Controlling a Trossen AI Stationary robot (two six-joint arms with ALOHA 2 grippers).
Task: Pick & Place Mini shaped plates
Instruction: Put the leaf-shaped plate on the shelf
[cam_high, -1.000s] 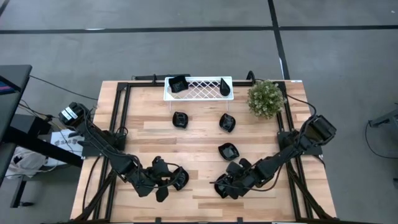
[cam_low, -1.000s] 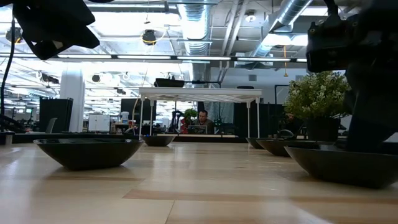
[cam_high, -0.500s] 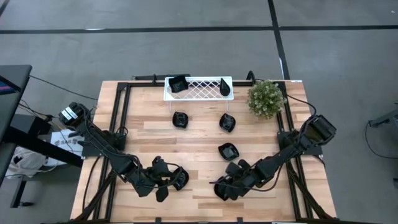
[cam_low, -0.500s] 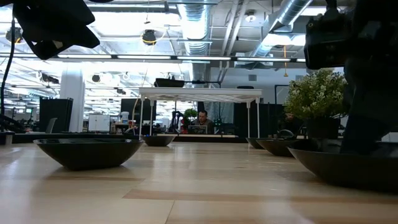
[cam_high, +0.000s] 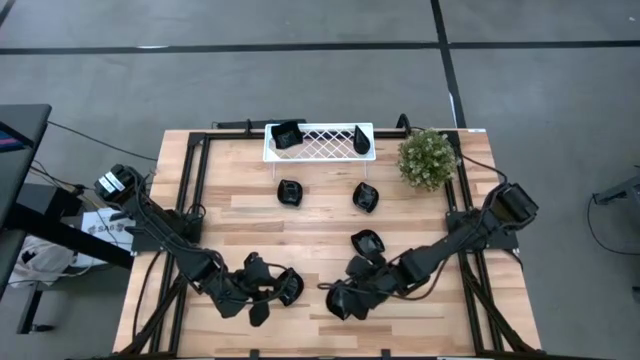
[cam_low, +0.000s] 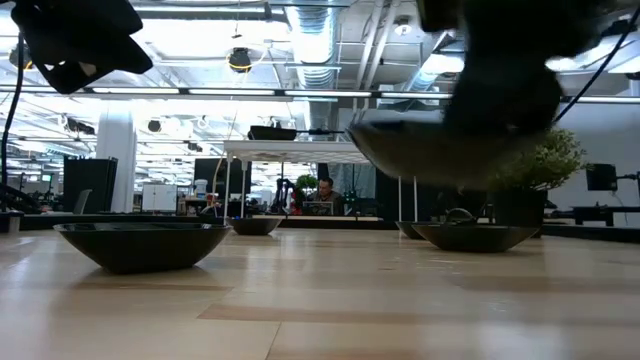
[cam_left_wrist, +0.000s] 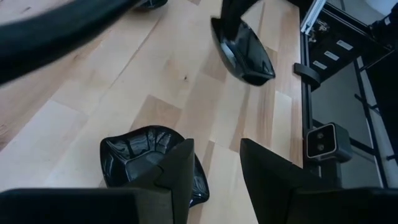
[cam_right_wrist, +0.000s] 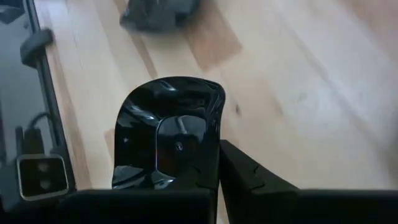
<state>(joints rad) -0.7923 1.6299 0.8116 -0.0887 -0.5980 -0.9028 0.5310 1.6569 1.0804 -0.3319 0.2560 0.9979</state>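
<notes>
**High view: right gripper lifts a plate off the near edge**

High view shows a pale wooden worktop (cam_high: 250, 215) framed in black rails, standing on grey floor. A white lattice tray (cam_high: 319, 141) sits at the far edge with two mini shaped plates in it, one at the tray's left end (cam_high: 287, 134) and one at its right end (cam_high: 361, 141). A potted plant (cam_high: 427, 158) stands toward the far right corner. Three more plates lie mid-worktop: (cam_high: 290, 192), (cam_high: 366, 196) and (cam_high: 367, 242).

Low view looks across the wood into a bright open workspace with ceiling ducts, and a person sits at a desk far behind.

Down near the front edge it gets murky: black arms over black dishes, outlines merging from above. In the low view the raised plate is blurred and the right arm is cut off by the frame.

Right gripper (cam_right_wrist: 214, 168), reaching in from the right side toward the near edge's middle, is clamped tight on a plate's rim (cam_right_wrist: 168, 134), carrying it clear of the wood.

Left gripper (cam_left_wrist: 214, 165) hangs low near the front edge, fingers apart, one finger over the rim of a leaf-like plate (cam_left_wrist: 140, 155) resting on the wood.
</notes>
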